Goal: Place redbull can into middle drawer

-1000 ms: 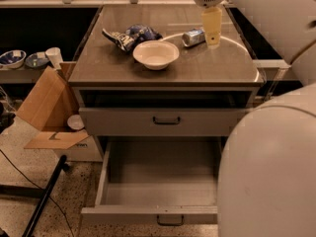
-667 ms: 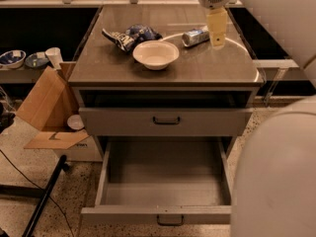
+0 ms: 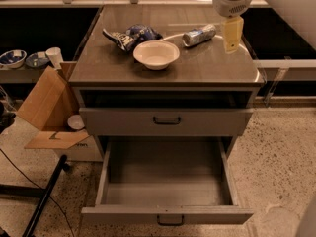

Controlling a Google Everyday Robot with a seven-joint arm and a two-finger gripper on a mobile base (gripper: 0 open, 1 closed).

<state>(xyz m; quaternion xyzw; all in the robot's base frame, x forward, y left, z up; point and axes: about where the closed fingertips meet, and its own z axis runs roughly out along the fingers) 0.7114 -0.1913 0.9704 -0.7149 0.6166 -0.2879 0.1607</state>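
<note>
— Where is the gripper (image 3: 232,33)?
— Hanging over the right front part of the table (image 3: 212,68), pointing down. Whether the jaws are released or clenched, I cannot tell.
— And the redbull can (image 3: 199,35)?
— On its side on the table, just left of the jaws, with a narrow gap between them.
— Anything else up there?
— A white bowl (image 3: 156,54) farther left of the jaws and nearer the front edge. A blue and white snack bag (image 3: 131,35) lies just behind the bowl.
— The middle drawer (image 3: 168,174)?
— Well below the jaws and forward of them, pulled out, its grey floor showing. The shallower drawer front (image 3: 167,121) above it is closed.
</note>
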